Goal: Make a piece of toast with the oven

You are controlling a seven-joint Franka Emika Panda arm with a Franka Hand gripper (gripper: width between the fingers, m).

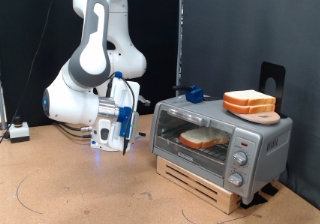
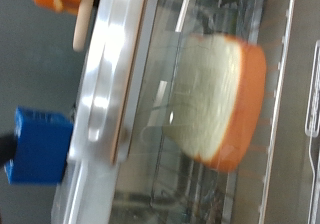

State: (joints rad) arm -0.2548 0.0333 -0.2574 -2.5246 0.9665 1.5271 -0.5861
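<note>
Your piece of toast (image 1: 203,138) is already inside the oven (image 1: 220,141), lying flat behind the glass door, which looks shut; the wrist view shows the piece of toast (image 2: 215,99) through the pane, pale face out and orange-tan crust round the edge. Treat it as light, soft and crumbly: it will bend or tear if pinched hard, so any hold belongs on the firmer crust edge, lightly, not on the face.

Your hand (image 1: 124,144) hangs clear of the oven, just off its door side, at about 9 o'clock from the toast in the exterior view, with the glass between them. It carries nothing that you can see, and its fingers are wide open.

A stack of matching slices (image 1: 249,102) sits on a wooden board on the oven roof, at about 1 o'clock from the toast, and a blue block (image 1: 194,94) rests at the roof's back edge. The oven stands on a wooden base on the table (image 1: 80,189).
</note>
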